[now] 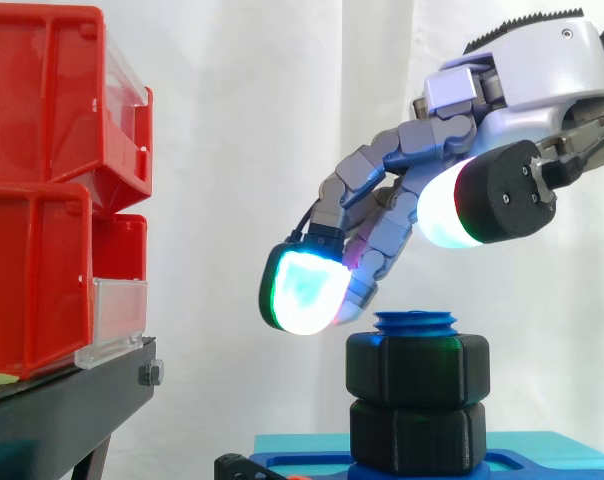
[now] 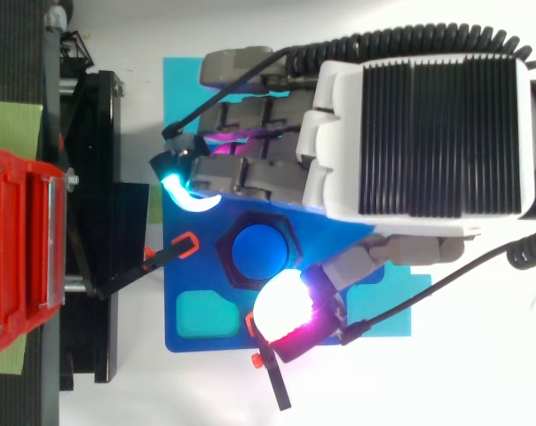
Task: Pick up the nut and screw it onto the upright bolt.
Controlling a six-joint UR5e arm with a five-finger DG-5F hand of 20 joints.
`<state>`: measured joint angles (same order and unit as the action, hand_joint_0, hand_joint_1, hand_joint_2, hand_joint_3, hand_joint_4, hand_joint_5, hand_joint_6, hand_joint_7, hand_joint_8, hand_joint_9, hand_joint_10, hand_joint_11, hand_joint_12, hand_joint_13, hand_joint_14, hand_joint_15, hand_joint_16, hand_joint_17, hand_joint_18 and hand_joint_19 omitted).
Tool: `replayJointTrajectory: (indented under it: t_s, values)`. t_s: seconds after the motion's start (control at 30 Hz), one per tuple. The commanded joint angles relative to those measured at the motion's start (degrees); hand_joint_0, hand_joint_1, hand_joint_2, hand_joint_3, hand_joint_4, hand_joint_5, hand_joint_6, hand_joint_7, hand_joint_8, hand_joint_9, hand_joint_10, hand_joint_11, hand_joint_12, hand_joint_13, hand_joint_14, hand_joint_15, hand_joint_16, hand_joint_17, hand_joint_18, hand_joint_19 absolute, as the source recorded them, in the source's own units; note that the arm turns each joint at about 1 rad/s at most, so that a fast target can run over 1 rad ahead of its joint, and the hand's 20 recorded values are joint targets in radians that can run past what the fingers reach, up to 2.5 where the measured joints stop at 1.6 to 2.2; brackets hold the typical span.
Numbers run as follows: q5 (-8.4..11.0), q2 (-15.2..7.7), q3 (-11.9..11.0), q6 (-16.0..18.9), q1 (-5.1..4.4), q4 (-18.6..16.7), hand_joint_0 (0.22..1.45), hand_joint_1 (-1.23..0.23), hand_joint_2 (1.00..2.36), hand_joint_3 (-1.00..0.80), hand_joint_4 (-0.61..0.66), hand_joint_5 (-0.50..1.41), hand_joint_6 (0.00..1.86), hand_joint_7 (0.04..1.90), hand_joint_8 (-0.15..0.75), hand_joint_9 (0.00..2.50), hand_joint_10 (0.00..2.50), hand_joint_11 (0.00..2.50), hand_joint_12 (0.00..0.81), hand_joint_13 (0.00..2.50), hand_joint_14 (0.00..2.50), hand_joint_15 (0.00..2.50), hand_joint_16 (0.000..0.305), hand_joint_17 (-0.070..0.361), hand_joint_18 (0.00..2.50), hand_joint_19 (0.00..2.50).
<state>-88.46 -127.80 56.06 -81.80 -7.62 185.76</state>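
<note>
Your robot hand (image 1: pixel 542 70) hovers released, holding nothing, just above the nut (image 1: pixel 417 370), which sits on the upright bolt (image 1: pixel 416 322). Close off-centre and the pads (image 1: pixel 302 290) could slip or tilt it.

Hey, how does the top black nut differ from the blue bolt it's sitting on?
Colour: the top nut is black, the bolt blue. Shape: from above, the nut's outline is hexagonal, the bolt's top round. Placement: the nut rings the bolt, whose threaded tip pokes out above it. Both stand upright on the blue base, under the open hand.
</note>
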Motion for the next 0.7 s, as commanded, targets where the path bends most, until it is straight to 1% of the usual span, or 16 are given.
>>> replayJointTrajectory:
  t_s: [0.0, 0.03, 0.1, 0.23, 0.43, 0.47, 0.5, 0.6, 0.63, 0.67]
  values:
    - [0.48, 0.0, 0.63, 0.24, -0.38, -0.75, 0.45, -0.3, 1.0, -0.5, 0.12, -0.14, 0.5, 0.54, 0.165, 0.58, 0.0, 0.0, 0.256, 0.39, 0.0, 0.0, 0.031, 0.069, 0.0, 0.0]
    - [0.48, 0.0, 0.54, 0.24, -0.47, -0.75, 0.45, -0.3, 1.0, -0.5, 0.13, -0.14, 0.5, 0.54, 0.164, 0.57, 0.0, 0.0, 0.257, 0.38, 0.0, 0.0, 0.031, 0.07, 0.0, 0.0]
    - [0.66, 0.0, 0.54, 0.24, -0.47, -0.57, 0.43, -0.27, 1.0, -0.5, 0.1, -0.17, 0.5, 0.51, 0.145, 0.43, 0.0, 0.0, 0.28, 0.26, 0.0, 0.0, 0.037, 0.084, 0.0, 0.0]
    - [0.66, 0.0, 0.54, 0.24, -0.47, 0.13, 0.42, -0.25, 1.0, -0.5, 0.1, -0.18, 0.5, 0.51, 0.139, 0.31, 0.0, 0.0, 0.294, 0.18, 0.0, 0.0, 0.041, 0.092, 0.0, 0.0]
    - [0.66, 0.0, 0.63, 0.24, -0.47, 0.22, 0.41, -0.23, 1.0, -0.5, 0.13, -0.16, 0.5, 0.54, 0.149, 0.27, 0.0, 0.0, 0.3, 0.16, 0.0, 0.0, 0.042, 0.095, 0.0, 0.0]
    - [0.75, 0.0, 0.63, 0.24, -0.47, 0.22, 0.42, -0.23, 1.0, -0.5, 0.15, -0.14, 0.5, 0.57, 0.158, 0.29, 0.0, 0.0, 0.299, 0.17, 0.0, 0.0, 0.041, 0.093, 0.0, 0.0]
    - [0.66, 0.0, 0.63, 0.24, -0.47, 0.31, 0.42, -0.23, 1.0, -0.5, 0.16, -0.13, 0.5, 0.65, 0.163, 0.3, 0.0, 0.0, 0.301, 0.2, 0.0, 0.0, 0.04, 0.089, 0.0, 0.0]
    - [0.66, 0.0, 0.63, 0.24, -0.47, 0.83, 0.43, -0.24, 1.0, -0.5, 0.18, -0.1, 0.5, 0.76, 0.176, 0.34, 0.0, 0.0, 0.298, 0.25, 0.0, 0.0, 0.038, 0.085, 0.0, 0.0]
    - [0.66, 0.0, 0.63, 0.24, -0.47, 0.92, 0.43, -0.24, 1.0, -0.5, 0.18, -0.1, 0.5, 0.77, 0.177, 0.35, 0.0, 0.0, 0.299, 0.25, 0.0, 0.0, 0.037, 0.084, 0.0, 0.0]
    - [0.75, 0.0, 0.63, 0.24, -0.47, 1.01, 0.43, -0.24, 1.0, -0.5, 0.2, -0.08, 0.5, 0.83, 0.184, 0.37, 0.0, 0.0, 0.3, 0.28, 0.0, 0.0, 0.037, 0.082, 0.0, 0.0]
